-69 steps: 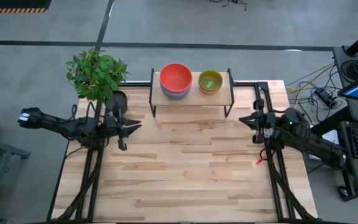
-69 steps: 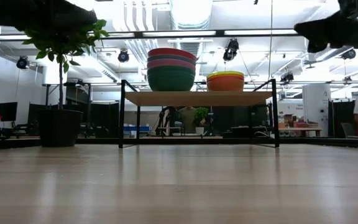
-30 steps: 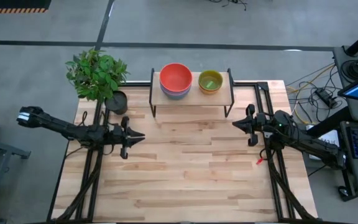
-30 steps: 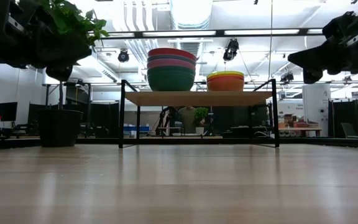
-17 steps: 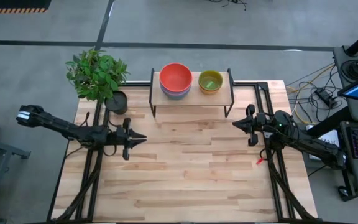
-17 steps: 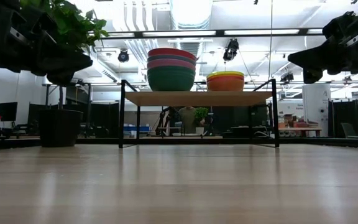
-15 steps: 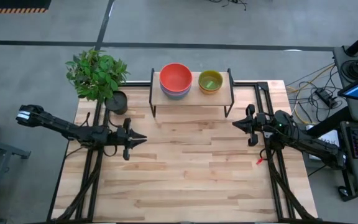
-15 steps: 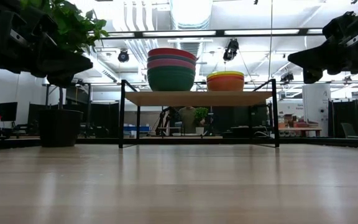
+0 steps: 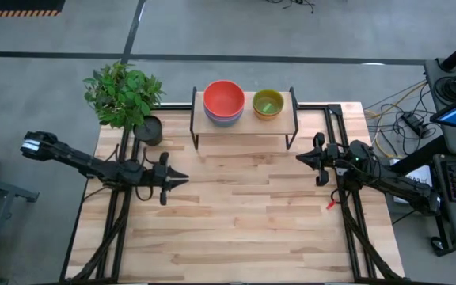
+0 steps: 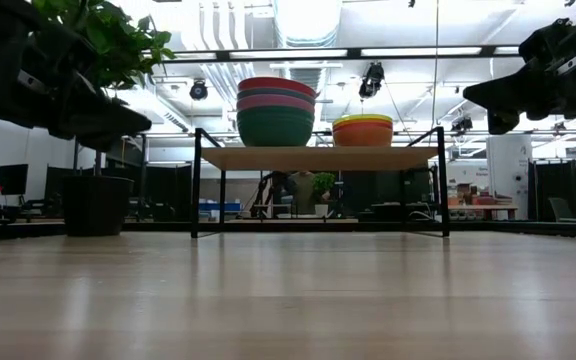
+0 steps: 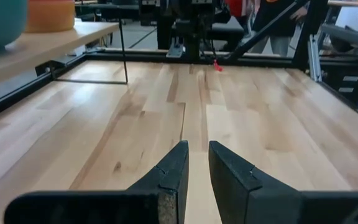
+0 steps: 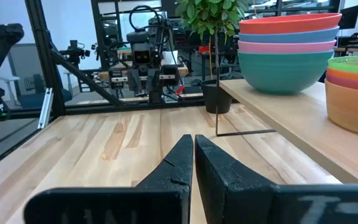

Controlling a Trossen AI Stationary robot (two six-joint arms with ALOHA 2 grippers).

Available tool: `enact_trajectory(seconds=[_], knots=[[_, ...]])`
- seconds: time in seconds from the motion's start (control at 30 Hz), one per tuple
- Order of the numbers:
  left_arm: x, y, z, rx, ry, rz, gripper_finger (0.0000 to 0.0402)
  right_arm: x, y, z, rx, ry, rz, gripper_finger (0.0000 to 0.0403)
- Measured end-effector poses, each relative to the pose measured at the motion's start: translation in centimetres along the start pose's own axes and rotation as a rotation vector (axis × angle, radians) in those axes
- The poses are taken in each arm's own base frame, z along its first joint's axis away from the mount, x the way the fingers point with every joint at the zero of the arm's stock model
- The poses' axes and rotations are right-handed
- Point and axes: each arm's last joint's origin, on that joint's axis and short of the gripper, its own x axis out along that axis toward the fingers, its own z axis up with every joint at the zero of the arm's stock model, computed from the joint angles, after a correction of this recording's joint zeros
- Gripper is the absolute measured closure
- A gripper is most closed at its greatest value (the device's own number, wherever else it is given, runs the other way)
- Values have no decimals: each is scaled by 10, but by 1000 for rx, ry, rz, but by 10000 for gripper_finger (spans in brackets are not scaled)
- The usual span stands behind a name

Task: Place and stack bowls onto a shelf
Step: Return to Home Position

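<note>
The left claw [image 9: 182, 179] was held above the light wooden plank desk [image 9: 236, 229], clear of its surface. Its two dark fingers [image 11: 174, 163] were almost closed, with only a narrow slit between them, and gripped nothing. The right claw [image 9: 299, 158] was likewise raised over the desk at the opposite side, with its fingers [image 12: 178, 154] nearly touching and nothing held. The two claws pointed toward each other and were well apart, with bare desk between them.

The small low shelf with a light wooden rectangular top on thin black metal legs [image 9: 244, 127] stood at the far edge of the desk. It lay off to one side of the line joining the two claws, with its nearest leg near the right claw.

All bowls rested on the shelf top in two stacks, side by side.
- The stack of larger round plastic bowls [image 9: 224, 101] stood on the end of the shelf nearer the left claw. From the top it comprised red, blue, pink and teal bowls [image 12: 284, 53].
- The stack of smaller round plastic bowls [image 9: 267, 104] stood on the end nearer the right claw and was topped by a lime green bowl [image 12: 355, 62].

A dark round plant pot with a leafy green plant [image 9: 150, 129] stood at the desk corner behind the left claw, just beside the shelf.
</note>
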Motion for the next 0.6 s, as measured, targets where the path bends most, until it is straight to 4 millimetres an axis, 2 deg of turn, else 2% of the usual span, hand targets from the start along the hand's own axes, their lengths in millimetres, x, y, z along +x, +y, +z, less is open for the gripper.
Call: enact_trajectory(seconds=[0.6], knots=[[7, -1, -14, 35, 115, 10, 355, 0, 0, 0, 0, 0, 0, 394]])
